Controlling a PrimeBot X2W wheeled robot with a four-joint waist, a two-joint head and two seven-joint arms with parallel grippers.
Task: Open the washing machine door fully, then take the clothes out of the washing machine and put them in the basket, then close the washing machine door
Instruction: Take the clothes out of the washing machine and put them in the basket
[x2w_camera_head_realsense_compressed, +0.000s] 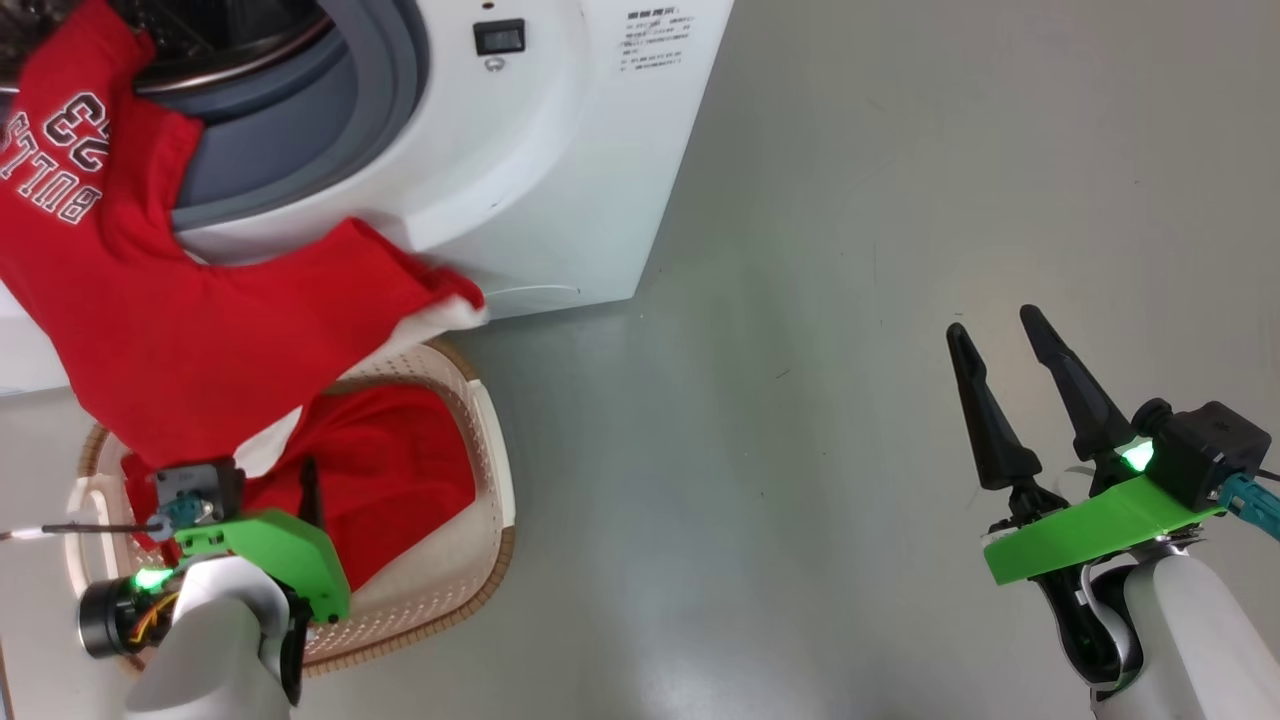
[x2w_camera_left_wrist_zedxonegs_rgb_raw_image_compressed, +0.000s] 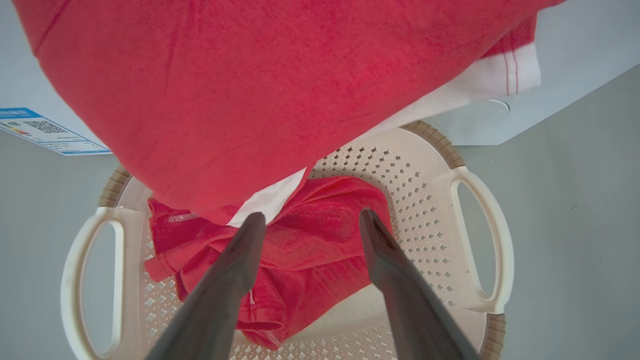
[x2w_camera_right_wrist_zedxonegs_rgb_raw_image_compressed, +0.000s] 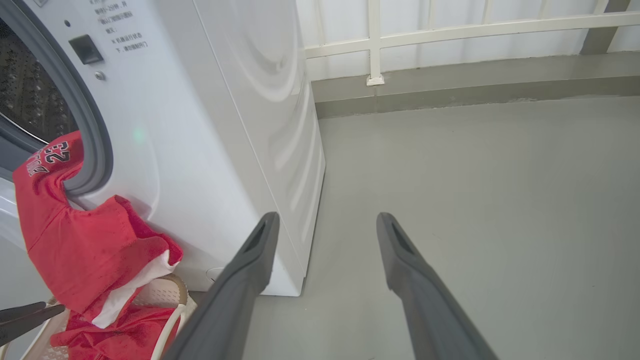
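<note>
Left claw (x2w_camera_left_wrist_zedxonegs_rgb_raw_image_compressed: 311, 216): its two long dark fingers (x2w_camera_left_wrist_zedxonegs_rgb_raw_image_compressed: 235, 270) stand spread, with nothing pinched between them. It hangs directly over the cream perforated plastic basket with the brown woven-look rim (x2w_camera_left_wrist_zedxonegs_rgb_raw_image_compressed: 482, 250).

Right claw (x2w_camera_head_realsense_compressed: 992, 322): fingers likewise spread and empty. It is held above the bare grey floor (x2w_camera_head_realsense_compressed: 800, 420), well apart from the basket and to the right of the machine.

The basket stands on the floor against the foot of the big white front-loading washing machine (x2w_camera_head_realsense_compressed: 560, 150). A crumpled bright red garment (x2w_camera_left_wrist_zedxonegs_rgb_raw_image_compressed: 310, 265) lies inside it, with perforated bottom showing around the heap.

A second bright red jersey with white trim and white lettering (x2w_camera_head_realsense_compressed: 200, 330) drapes out of the drum opening, over the grey rubber gasket (x2w_camera_head_realsense_compressed: 390, 90) and down the machine's front. Its lower end hangs into the basket above the first garment. Its white hem (x2w_camera_left_wrist_zedxonegs_rgb_raw_image_compressed: 267, 202) hangs just beside one left fingertip; contact cannot be confirmed.

The right wrist view shows the perforated steel drum (x2w_camera_right_wrist_zedxonegs_rgb_raw_image_compressed: 25, 100) exposed behind the gasket. A small blue sticker (x2w_camera_left_wrist_zedxonegs_rgb_raw_image_compressed: 45, 130) sits low on the machine's front.

Beyond the machine, a white railing (x2w_camera_right_wrist_zedxonegs_rgb_raw_image_compressed: 450, 25) runs along the far edge of the floor.
</note>
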